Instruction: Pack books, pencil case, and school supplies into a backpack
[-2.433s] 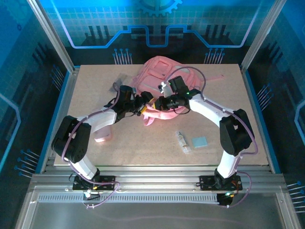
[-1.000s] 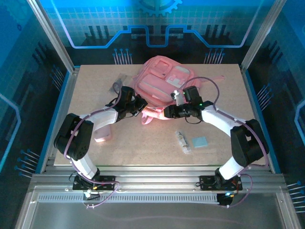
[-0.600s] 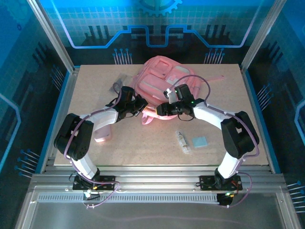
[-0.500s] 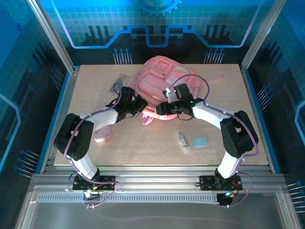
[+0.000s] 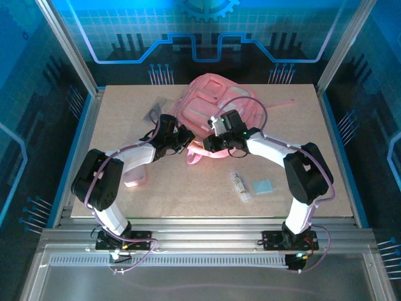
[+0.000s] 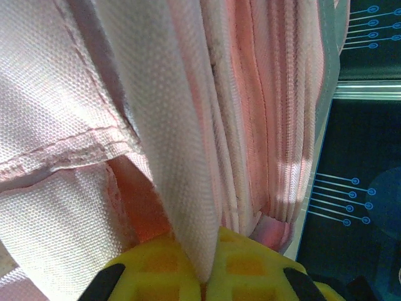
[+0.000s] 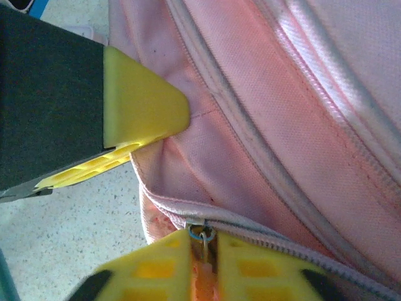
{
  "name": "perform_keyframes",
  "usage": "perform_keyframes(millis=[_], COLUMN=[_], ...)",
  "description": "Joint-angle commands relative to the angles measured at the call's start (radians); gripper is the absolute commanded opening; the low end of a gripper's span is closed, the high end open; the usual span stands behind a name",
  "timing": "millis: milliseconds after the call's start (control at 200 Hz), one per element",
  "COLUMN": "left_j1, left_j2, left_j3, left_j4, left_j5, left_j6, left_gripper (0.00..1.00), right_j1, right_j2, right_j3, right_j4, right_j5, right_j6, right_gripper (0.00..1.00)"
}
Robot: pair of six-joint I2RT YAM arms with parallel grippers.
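The left gripper (image 6: 203, 276) clamps the backpack (image 5: 202, 102) fabric, the right gripper (image 7: 203, 254) pinches its zipper pull (image 7: 202, 236); contents hidden

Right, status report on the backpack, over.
Left claw shut on backpack strap. Right claw shut on zipper pull. Tube, blue pad, pencil case unpacked on table.

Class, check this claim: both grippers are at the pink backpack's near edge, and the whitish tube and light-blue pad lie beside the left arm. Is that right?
Not quite. The tube and the pad lie beside the right arm, not the left; the top external view shows it. The left gripper and the right gripper are indeed at the near edge of the backpack.
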Motion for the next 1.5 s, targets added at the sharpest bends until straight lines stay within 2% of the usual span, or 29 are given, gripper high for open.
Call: perform_keyframes(millis=[0, 50, 390, 610, 885, 1056, 1191, 1381, 1496], left_j1=[-0.008, -0.003, 0.043, 0.043, 0.055, 0.064, 0.074, 0.084, 0.085], left_j2=[-0.030, -0.031, -0.053, -0.057, -0.099, -0.129, -0.168, -0.171, -0.111], left_j3=[0.041, 0.044, 0.037, 0.047, 0.064, 0.117, 0.136, 0.102, 0.080], left_j4=[0.079, 0.069, 0.028, 0.033, -0.022, -0.125, -0.185, -0.177, -0.127], left_j5=[0.043, 0.045, 0.034, 0.039, 0.047, 0.082, 0.082, 0.042, 0.036], left_j6=[0.000, 0.006, 0.043, 0.041, 0.082, 0.146, 0.186, 0.194, 0.163], left_gripper=[0.00, 0.00, 0.00, 0.00, 0.00, 0.00, 0.00, 0.00, 0.00], right_j1=[0.017, 0.015, -0.030, -0.063, -0.202, -0.319, -0.389, -0.381, -0.327], right_j2=[0.023, 0.015, -0.102, -0.130, -0.141, -0.105, -0.092, -0.153, -0.164], right_j3=[0.020, 0.020, -0.099, -0.163, -0.187, -0.173, -0.158, -0.217, -0.248], right_j4=[-0.062, -0.079, -0.228, -0.220, -0.259, -0.231, -0.224, -0.212, -0.154], right_j5=[0.056, 0.058, 0.074, 0.121, 0.267, 0.315, 0.205, -0.067, -0.196], right_j6=[-0.031, -0.041, -0.053, -0.033, -0.033, -0.020, 0.007, 0.002, 0.052], right_gripper=[0.06, 0.00, 0.00, 0.00, 0.00, 0.00, 0.00, 0.00, 0.00])
